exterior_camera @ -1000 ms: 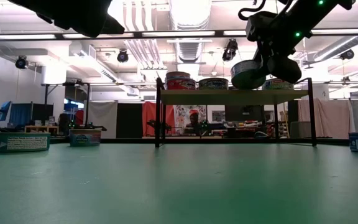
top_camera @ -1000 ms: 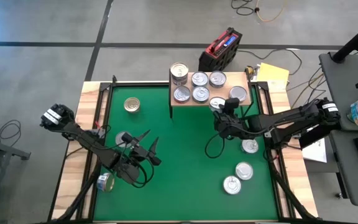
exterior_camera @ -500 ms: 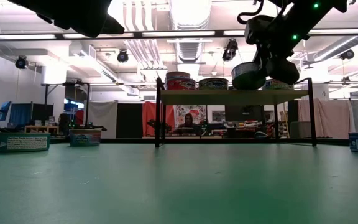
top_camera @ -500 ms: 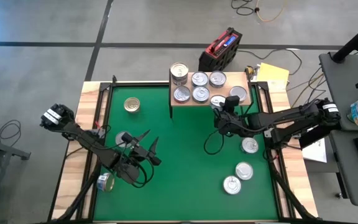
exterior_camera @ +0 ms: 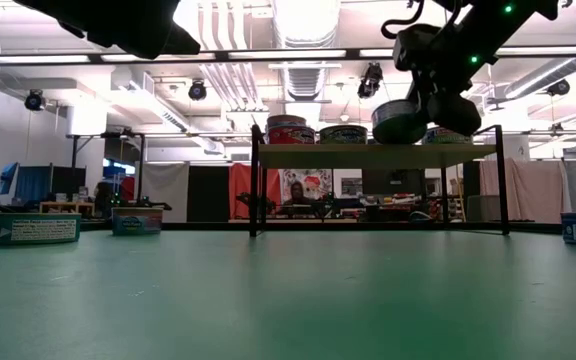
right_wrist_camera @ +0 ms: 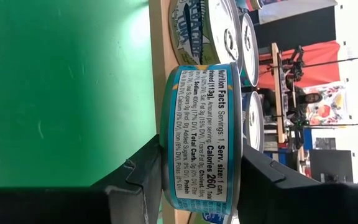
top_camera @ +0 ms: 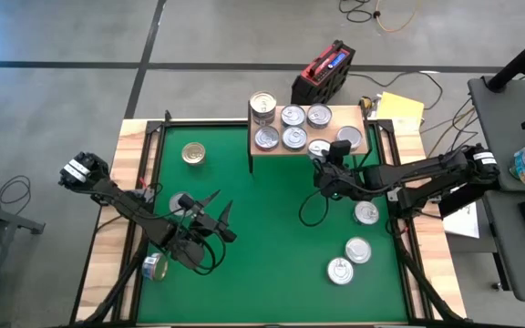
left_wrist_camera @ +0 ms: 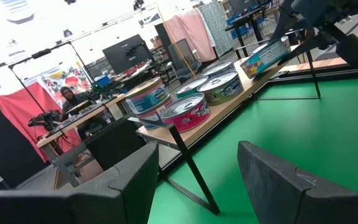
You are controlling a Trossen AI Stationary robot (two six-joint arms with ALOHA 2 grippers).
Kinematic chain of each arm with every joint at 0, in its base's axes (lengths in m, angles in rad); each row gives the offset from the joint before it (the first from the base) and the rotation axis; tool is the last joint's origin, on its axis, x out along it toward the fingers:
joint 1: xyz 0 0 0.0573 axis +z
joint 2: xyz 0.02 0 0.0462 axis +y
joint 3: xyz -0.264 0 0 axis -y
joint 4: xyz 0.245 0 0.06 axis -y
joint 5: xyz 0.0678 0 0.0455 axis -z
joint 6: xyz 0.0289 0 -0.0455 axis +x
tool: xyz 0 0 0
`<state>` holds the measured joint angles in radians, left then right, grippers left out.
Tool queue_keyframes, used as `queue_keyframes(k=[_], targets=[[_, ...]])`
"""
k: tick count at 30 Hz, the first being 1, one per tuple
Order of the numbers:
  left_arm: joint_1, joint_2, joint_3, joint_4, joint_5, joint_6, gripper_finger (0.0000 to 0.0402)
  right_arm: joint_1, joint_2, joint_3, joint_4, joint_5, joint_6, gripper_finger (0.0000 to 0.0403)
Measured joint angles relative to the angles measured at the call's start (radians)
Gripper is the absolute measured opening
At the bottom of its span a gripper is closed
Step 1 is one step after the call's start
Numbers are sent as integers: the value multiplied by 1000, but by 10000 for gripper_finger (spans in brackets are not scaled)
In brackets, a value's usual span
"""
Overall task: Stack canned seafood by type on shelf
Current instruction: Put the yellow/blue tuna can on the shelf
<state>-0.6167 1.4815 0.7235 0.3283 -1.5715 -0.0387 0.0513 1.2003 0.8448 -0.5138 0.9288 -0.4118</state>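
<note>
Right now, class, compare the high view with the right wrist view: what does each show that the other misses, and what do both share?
Only the high view: the left gripper open over the green mat, a gold-topped can, and three loose cans near the right arm. Only the right wrist view: the nutrition label on the held can. Both: the right gripper shut on that can at the shelf edge, beside shelved cans.

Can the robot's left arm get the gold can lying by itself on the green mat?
Probably yes. The left gripper hovers with fingers open, and bare green mat lies between it and the gold-topped round tin, which stands alone with nothing around it.
</note>
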Motion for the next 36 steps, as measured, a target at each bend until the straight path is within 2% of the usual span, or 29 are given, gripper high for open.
queue_keyframes(k=[36], targets=[[0, 2, 0, -1, 0, -15, 203, -36, 0, -2, 25, -24, -35, 137]])
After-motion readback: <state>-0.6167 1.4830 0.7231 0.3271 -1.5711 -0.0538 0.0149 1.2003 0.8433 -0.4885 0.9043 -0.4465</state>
